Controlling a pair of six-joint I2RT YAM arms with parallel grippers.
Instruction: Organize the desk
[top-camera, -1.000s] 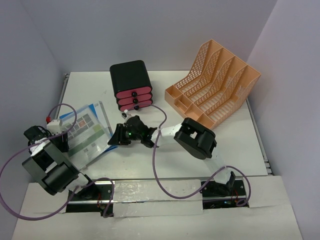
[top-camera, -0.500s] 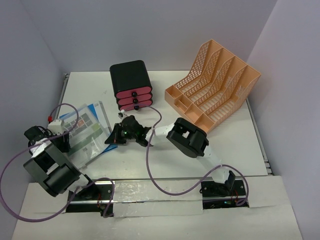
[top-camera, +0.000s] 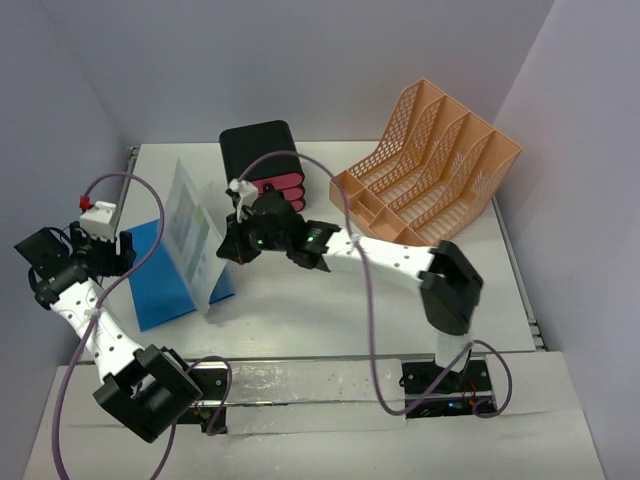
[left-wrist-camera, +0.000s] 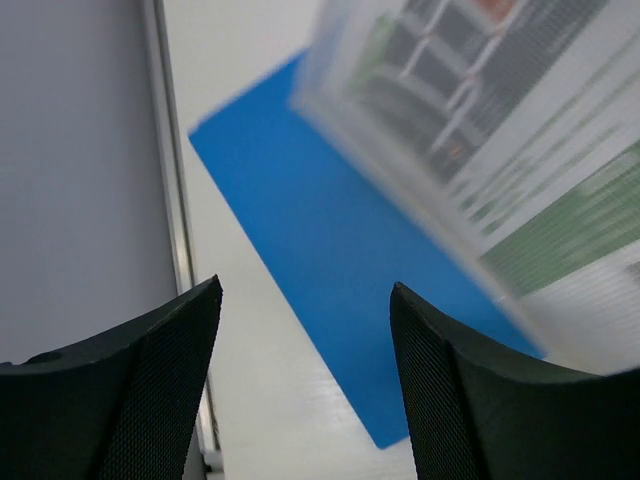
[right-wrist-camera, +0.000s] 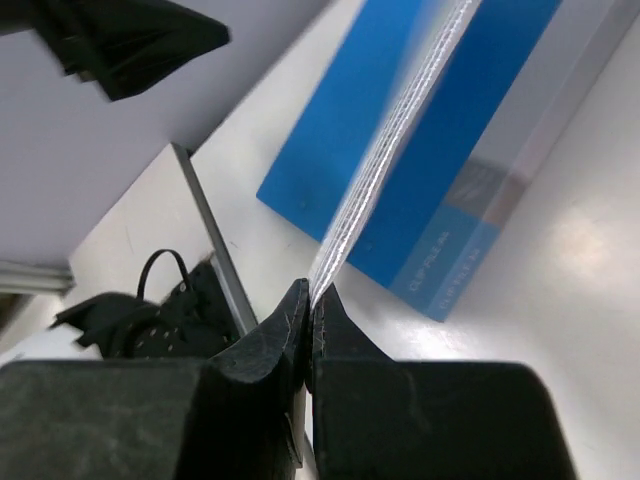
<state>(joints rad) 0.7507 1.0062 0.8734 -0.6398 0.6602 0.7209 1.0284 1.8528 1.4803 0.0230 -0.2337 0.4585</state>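
Note:
A blue clip file (top-camera: 165, 272) lies on the white desk (top-camera: 330, 310) at the left. My right gripper (top-camera: 230, 247) is shut on the edge of a clear folder with printed sheets (top-camera: 193, 230) and holds it nearly upright above the blue file. The right wrist view shows the jaws (right-wrist-camera: 310, 292) pinched on the sheet edge (right-wrist-camera: 385, 170), with the blue file (right-wrist-camera: 450, 150) below. My left gripper (top-camera: 120, 250) is open and empty at the file's left edge. In the left wrist view it (left-wrist-camera: 305, 290) hovers over the blue file (left-wrist-camera: 330, 250), with the printed sheets (left-wrist-camera: 500, 130) at the upper right.
A black drawer box with pink drawers (top-camera: 258, 152) stands just behind my right gripper. A peach mesh file rack (top-camera: 430, 165) stands at the back right. The desk's left metal rim (left-wrist-camera: 165, 150) and the grey wall are close to my left gripper.
My right gripper has lifted the clear folder and sheets from flat to nearly upright, baring the blue file. The right arm has stretched out. The left arm has risen well above the desk.

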